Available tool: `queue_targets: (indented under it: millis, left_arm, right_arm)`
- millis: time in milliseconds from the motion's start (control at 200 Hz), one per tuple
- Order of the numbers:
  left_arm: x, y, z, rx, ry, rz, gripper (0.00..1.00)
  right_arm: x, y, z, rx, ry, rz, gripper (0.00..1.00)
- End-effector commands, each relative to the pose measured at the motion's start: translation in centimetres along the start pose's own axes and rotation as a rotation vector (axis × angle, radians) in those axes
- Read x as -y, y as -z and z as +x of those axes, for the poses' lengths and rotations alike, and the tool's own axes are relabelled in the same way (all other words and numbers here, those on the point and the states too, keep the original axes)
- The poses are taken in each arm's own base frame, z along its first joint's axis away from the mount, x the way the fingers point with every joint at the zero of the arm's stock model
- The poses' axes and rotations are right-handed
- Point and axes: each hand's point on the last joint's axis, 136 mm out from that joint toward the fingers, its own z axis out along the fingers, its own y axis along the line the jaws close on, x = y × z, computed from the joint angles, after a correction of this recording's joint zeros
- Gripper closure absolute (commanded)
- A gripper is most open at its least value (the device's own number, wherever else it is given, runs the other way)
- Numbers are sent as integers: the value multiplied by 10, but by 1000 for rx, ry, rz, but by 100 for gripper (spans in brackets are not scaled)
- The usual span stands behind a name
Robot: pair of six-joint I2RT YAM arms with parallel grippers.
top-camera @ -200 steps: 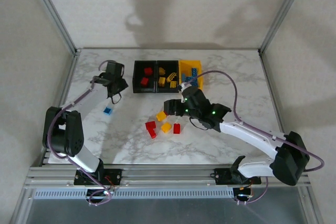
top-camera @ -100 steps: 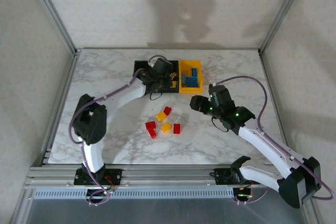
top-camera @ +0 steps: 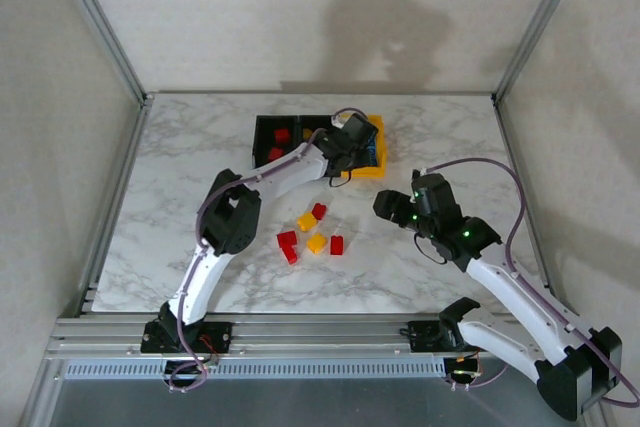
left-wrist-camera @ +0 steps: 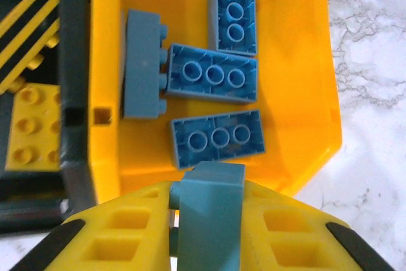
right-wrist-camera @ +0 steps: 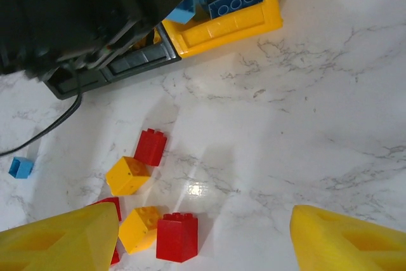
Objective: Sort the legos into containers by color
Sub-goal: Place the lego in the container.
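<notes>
The left gripper (left-wrist-camera: 208, 220) has swung over from the black bins (top-camera: 262, 127) to the yellow bin (left-wrist-camera: 295, 61), clenched on a blue brick (left-wrist-camera: 212, 188) seemingly right above the near rim, so nudge it inward before letting go.

On the white marbled tabletop (top-camera: 480, 137) we see three joined plastic bins (top-camera: 258, 142), small red and yellow studded bricks (top-camera: 316, 242) nearby.
</notes>
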Motion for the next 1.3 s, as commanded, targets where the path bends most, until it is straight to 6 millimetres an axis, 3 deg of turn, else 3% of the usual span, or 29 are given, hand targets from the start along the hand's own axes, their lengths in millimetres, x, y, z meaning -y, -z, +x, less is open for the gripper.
queue_targets:
  millis: [0,180,295,441,581,821,1031,1297]
  left_arm:
    - [-1,-11,0,-11,-27,-40,74]
    - [5,-20,-7,10,-27,-32,66]
    - [6,-19,-10,22,-26,-33,48]
    - [11,-10,-16,33,-28,-17,45]
    - [21,10,-23,46,-29,26,45]
    - [33,69,-34,94,-36,93,44]
    - [6,116,-19,103,-20,121,44]
    - [-79,149,26,78,21,-9,43]
  right_arm:
    - [10,4,1,7,-24,33,28]
    - [11,8,0,17,-28,35,28]
    - [10,6,0,17,-30,30,28]
    - [10,2,-1,13,-27,37,28]
    - [6,4,-5,30,-19,22,28]
    - [-4,7,-12,47,15,-17,28]
    - [7,-1,-5,19,33,42,29]
    - [-26,-19,17,-45,122,-34,27]
